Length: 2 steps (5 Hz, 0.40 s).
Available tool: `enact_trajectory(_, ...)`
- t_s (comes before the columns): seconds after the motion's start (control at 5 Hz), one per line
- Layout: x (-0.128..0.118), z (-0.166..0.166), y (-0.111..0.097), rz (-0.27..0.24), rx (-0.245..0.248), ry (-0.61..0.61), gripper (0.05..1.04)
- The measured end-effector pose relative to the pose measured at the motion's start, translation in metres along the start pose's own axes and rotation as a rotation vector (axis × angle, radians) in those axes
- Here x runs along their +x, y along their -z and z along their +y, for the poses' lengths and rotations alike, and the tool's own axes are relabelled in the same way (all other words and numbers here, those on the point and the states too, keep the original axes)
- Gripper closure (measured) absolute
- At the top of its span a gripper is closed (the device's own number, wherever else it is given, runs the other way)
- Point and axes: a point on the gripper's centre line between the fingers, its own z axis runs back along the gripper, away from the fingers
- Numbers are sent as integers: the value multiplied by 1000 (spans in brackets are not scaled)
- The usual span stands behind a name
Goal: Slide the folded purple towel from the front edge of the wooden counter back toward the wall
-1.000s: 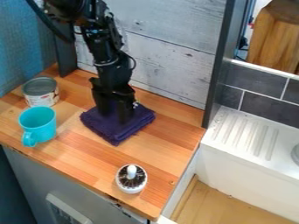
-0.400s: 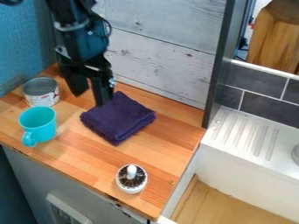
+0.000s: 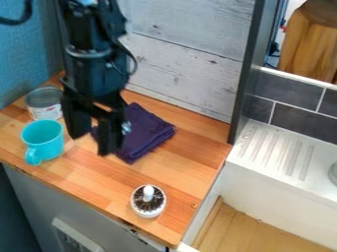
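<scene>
Over the wooden counter (image 3: 187, 165), the black gripper (image 3: 91, 144) hangs released, fingers apart, near the turquoise mug (image 3: 45, 139) and the folded purple cloth (image 3: 146, 129) lying partly behind it.

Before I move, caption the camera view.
Open end effector near a turquoise mug, partly hiding a folded purple cloth.

Turquoise mug (image 3: 43, 140) upright at desk's (image 3: 99, 172) left, handle toward front edge. Metal can (image 3: 44, 105), printed label, just behind mug. Small white pot (image 3: 149, 212), dark bristly inside, white knob, near front edge. Whitewashed plank wall (image 3: 191, 64) behind. Right: ribbed white drainboard (image 3: 280, 151), gray tiles (image 3: 299, 117) above.
</scene>
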Motion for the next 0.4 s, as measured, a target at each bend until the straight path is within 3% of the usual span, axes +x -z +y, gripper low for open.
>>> enact_trajectory(0.2, 3, -21, 14, 13, 32, 12, 85)
enact_trajectory(0.4, 12, -41, 40, 100, 42, 47, 85)
